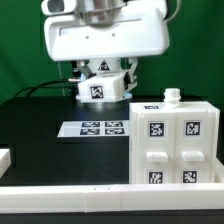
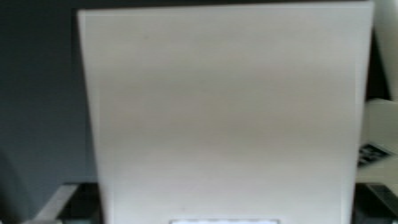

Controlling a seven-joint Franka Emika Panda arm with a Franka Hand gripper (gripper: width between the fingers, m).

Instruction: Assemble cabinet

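Note:
The cabinet body (image 1: 175, 142) is a large white boxy block with several black-and-white tags on its front. It stands on the black table at the exterior view's right, with a small white knob (image 1: 171, 96) on top. My gripper (image 1: 100, 78) hangs at the back, left of the body, shut on a separate white cabinet panel (image 1: 98, 89) that bears a tag, and holds it above the table. In the wrist view this panel (image 2: 222, 100) fills most of the picture between the dark fingers (image 2: 50, 202), so the gripper (image 2: 217, 205) is largely hidden.
The marker board (image 1: 100, 128) lies flat on the table under and in front of the gripper. A white part (image 1: 5, 158) shows at the exterior view's left edge. A white rail (image 1: 90, 195) runs along the front. The robot's white housing (image 1: 105, 35) looms at the top.

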